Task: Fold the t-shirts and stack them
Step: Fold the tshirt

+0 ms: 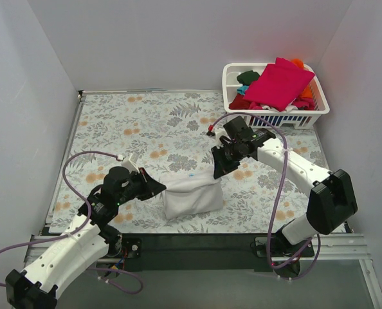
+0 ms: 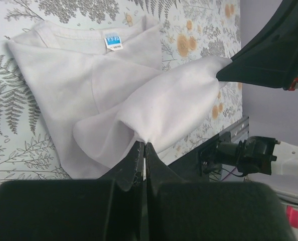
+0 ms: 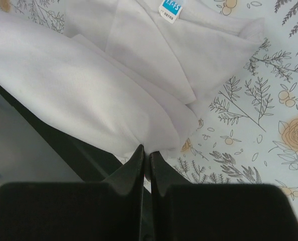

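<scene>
The white t-shirt (image 1: 192,198) is soft, matt cloth, creased and limp, with a small printed blue label (image 2: 113,42). The table cover (image 1: 146,122) under it looks smooth and matt, printed with flowers. At two o'clock, the basket (image 1: 268,118) is smooth white plastic holding a matt magenta shirt (image 1: 278,84). The fingers (image 3: 131,173) of the right gripper (image 3: 145,151) are matt black plastic.

L arm (image 1: 69,248) lies low, stretched in from near-left, wrist rolled so L gripper (image 1: 160,188) points right. Jaws pinched tight on one edge of the white t-shirt (image 1: 191,196). R arm (image 1: 300,170) is folded at the elbow on the right, forearm running far-left. R gripper (image 1: 217,172) tips down, fingers closed on the opposite edge. Grippers apart, facing each other.
</scene>
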### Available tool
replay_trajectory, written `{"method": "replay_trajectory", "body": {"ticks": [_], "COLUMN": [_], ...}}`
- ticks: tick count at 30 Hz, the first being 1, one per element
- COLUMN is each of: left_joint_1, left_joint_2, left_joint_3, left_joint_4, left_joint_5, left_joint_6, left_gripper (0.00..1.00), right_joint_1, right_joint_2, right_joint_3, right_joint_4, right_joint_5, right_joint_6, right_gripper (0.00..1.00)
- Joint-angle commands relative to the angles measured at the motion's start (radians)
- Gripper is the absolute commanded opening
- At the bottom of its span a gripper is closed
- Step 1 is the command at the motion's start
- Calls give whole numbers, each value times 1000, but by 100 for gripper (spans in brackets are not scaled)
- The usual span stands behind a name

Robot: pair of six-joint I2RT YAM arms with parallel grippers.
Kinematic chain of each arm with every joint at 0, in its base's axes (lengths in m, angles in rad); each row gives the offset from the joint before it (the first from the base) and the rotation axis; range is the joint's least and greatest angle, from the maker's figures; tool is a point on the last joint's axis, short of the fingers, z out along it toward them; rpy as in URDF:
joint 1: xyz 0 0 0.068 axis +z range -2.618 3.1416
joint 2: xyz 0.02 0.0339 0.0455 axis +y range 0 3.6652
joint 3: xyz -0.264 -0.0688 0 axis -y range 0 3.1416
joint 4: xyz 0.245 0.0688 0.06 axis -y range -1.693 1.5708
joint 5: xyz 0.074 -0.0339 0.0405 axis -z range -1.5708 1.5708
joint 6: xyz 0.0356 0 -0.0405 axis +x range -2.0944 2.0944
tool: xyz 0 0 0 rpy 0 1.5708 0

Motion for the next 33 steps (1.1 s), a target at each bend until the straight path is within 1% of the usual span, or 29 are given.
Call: {"method": "replay_trajectory", "body": {"ticks": [1, 6, 11, 19, 23, 24, 25, 26, 27, 29, 30, 31, 32, 33], "left_joint_1": [5, 5, 5, 9, 12, 14, 15, 17, 20, 20, 20, 20, 20, 20], "left_joint_2": [2, 51, 122, 212, 246, 251, 254, 263, 268, 271, 269, 265, 257, 257], "left_joint_3": [2, 5, 1, 5, 25, 30, 42, 51, 63, 106, 122, 139, 165, 180], "left_joint_4": [18, 47, 87, 90, 60, 52, 44, 23, 9, -12, -17, -19, -11, -7], "left_joint_5": [-115, -191, -205, -299, -371, -386, -429, -449, -475, -532, -546, -553, -564, -567], "left_joint_6": [4, 27, 28, 48, 45, 42, 41, 42, 42, 50, 57, 65, 74, 96], "left_gripper": [0, 0, 0, 0, 0, 0, 0, 7, 23, 41, 56, 61, 67, 76], "right_joint_1": [-4, -4, -4, -7, -8, -10, -10, -11, -16, -24, -28, -30, -31, -30], "right_joint_2": [32, 104, 144, 211, 236, 240, 244, 242, 244, 241, 231, 224, 213, 190], "right_joint_3": [35, 84, 100, 115, 133, 139, 146, 162, 172, 199, 221, 227, 232, 235], "right_joint_4": [77, 91, 123, 163, 167, 167, 172, 176, 179, 181, 180, 181, 180, 180], "right_joint_5": [20, 40, 42, 37, 46, 49, 60, 68, 77, 108, 117, 141, 157, 171], "right_joint_6": [15, 15, 19, 24, 22, 22, 25, 27, 30, 31, 31, 30, 31, 31], "right_gripper": [1, 1, 1, 1, 1, 5, 10, 29, 38, 52, 55, 57, 62, 76]}}
